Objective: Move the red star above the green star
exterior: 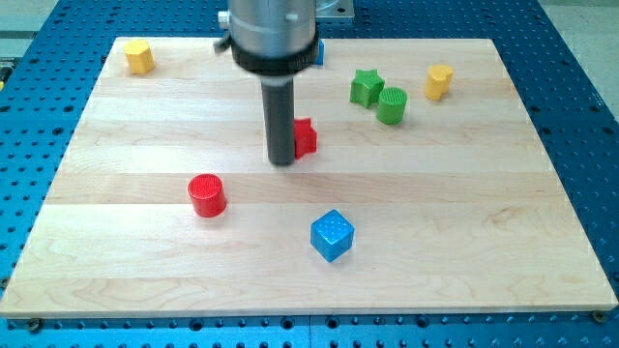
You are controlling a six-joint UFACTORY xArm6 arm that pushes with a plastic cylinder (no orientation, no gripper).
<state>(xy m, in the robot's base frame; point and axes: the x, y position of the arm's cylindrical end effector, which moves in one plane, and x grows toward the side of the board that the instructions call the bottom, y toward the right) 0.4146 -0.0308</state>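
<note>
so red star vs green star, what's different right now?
The red star is partly hidden behind my tip; the green star shows whole. The red star sits apart from other blocks; the green star touches the green cylinder. Both rest on the board.

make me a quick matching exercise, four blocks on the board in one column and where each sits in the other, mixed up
Blocks:
1. red star
2. green cylinder
3. blue cube
4. red cylinder

Places:
A. nearest the view's bottom, right of centre
B. touching the green star, on its lower right
C. right beside my tip, on its right
D. left of centre, below my tip

Pairs: 1-C, 2-B, 3-A, 4-D
</note>
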